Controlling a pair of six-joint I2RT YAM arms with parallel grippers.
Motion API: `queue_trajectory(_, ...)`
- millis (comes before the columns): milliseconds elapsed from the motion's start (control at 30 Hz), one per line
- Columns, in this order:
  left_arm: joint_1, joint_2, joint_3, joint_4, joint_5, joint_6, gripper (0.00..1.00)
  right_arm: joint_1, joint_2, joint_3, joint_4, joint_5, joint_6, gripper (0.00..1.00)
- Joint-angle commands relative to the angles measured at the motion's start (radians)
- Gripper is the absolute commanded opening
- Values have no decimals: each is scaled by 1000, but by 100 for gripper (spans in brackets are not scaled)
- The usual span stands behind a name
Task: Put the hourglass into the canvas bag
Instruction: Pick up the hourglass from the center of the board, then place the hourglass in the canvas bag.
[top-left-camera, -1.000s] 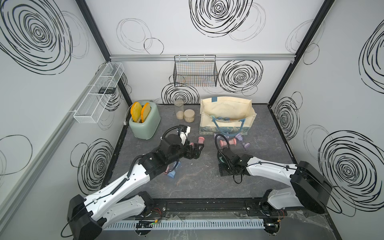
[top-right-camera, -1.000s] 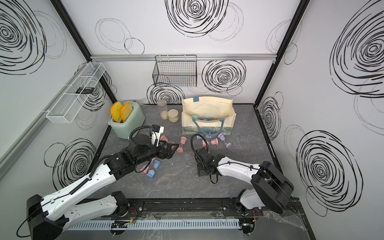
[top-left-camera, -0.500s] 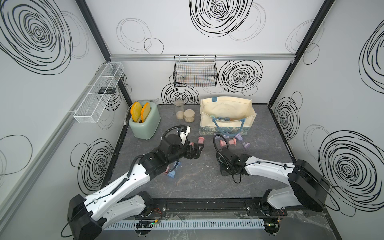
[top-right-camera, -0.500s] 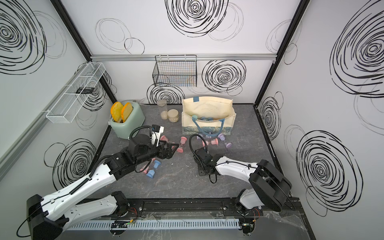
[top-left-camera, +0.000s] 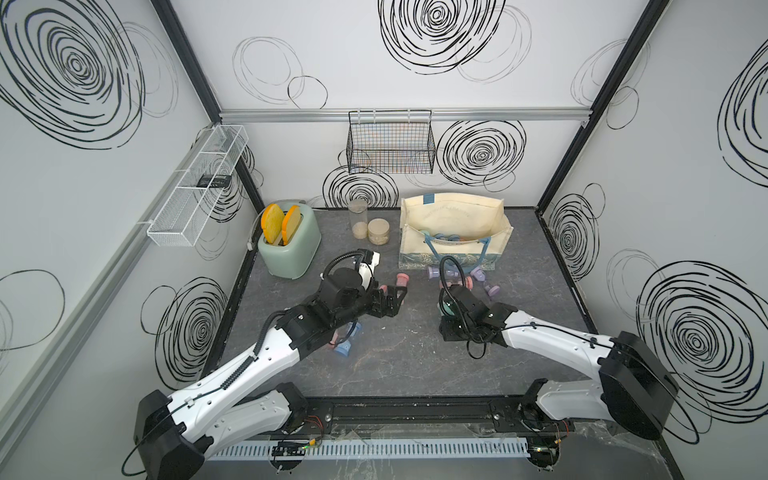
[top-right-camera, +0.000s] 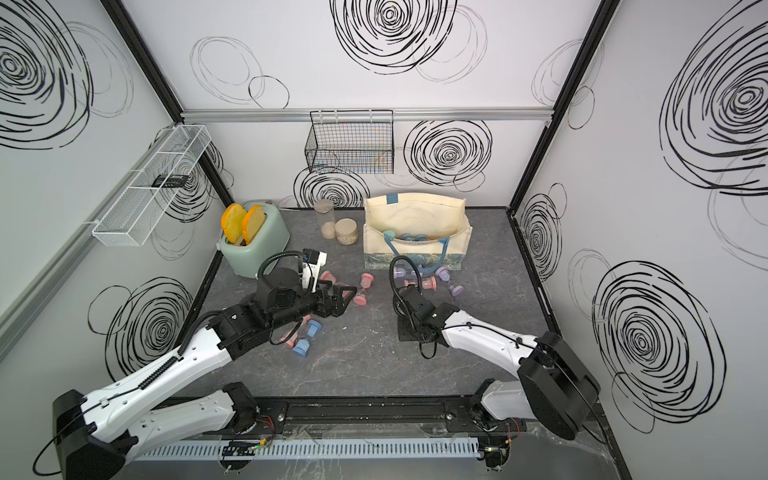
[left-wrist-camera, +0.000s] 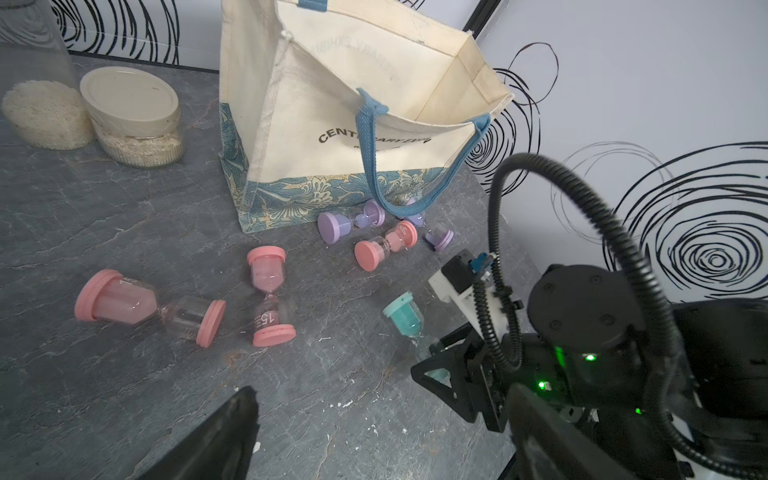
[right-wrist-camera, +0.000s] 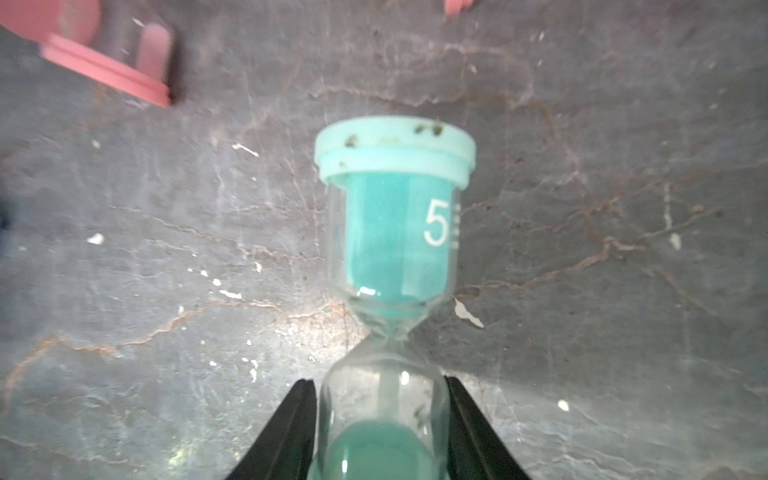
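Observation:
A teal hourglass (right-wrist-camera: 395, 232) marked "5" sits low over the dark table, and my right gripper (right-wrist-camera: 381, 386) is shut on its lower glass bulb, one black finger on each side. The left wrist view shows that hourglass (left-wrist-camera: 405, 318) sticking out of the right gripper toward the bag. The cream canvas bag (top-left-camera: 415, 245) (left-wrist-camera: 332, 137) stands open at the back right, with several hourglasses inside. My left gripper (top-left-camera: 395, 297) (left-wrist-camera: 382, 415) hovers open mid-table with nothing between its fingers.
Pink hourglasses (left-wrist-camera: 149, 307) (left-wrist-camera: 270, 299) (left-wrist-camera: 384, 245) and two purple ones (left-wrist-camera: 349, 222) lie in front of the bag. A blue hourglass and a pink one lie under my left arm. A green toaster (top-left-camera: 291, 245), two jars (top-left-camera: 379, 231) and a black wire basket (top-left-camera: 390, 145) line the back.
My right gripper has closed on the teal hourglass and shifted slightly. The left arm has stayed where it was.

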Motion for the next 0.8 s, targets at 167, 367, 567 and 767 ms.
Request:
queue_trajectory(167, 14, -10, 54, 16, -35, 9, 96, -74, -142, 133, -43, -4, -75, 28)
queue_trajectory(367, 15, 11, 101, 23, -40, 13, 96, -117, -227, 207, 26, 16, -167, 28)
queue_trajectory(567, 18, 48, 140, 60, -19, 13, 96, -215, -150, 374, 34, -26, -253, 26)
queue_trajectory(767, 27, 102, 181, 91, -2, 34, 96, -334, -9, 549, 53, -112, -305, 26)
